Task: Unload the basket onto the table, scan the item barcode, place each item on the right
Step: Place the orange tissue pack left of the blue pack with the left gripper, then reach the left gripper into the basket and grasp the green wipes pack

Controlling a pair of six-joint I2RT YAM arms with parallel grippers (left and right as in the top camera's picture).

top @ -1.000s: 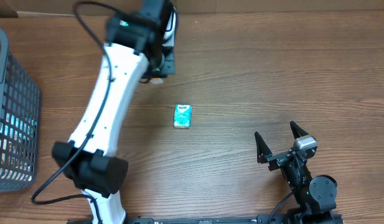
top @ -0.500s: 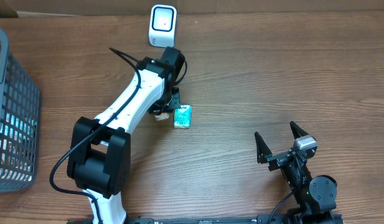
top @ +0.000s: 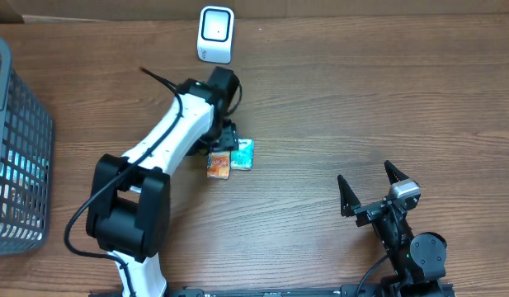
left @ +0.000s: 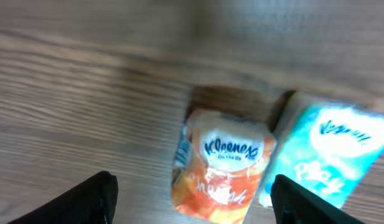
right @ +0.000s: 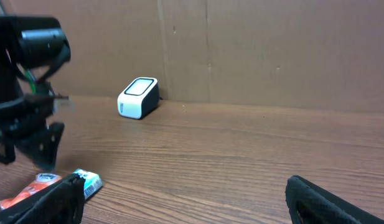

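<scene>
Left wrist view: the left gripper [left: 193, 202] stands wide, the orange tissue pack [left: 223, 165] lying on the tabletop [left: 86, 112] between its fingers, a teal pack [left: 328, 158] just beside. Well apart, the right gripper [top: 371, 183] gapes wide, holding nothing.

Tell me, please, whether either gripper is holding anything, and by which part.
Nothing is held. The left gripper stands open above the orange Kleenex pack, which lies on the table beside the teal pack. The right gripper is open and empty.
</scene>
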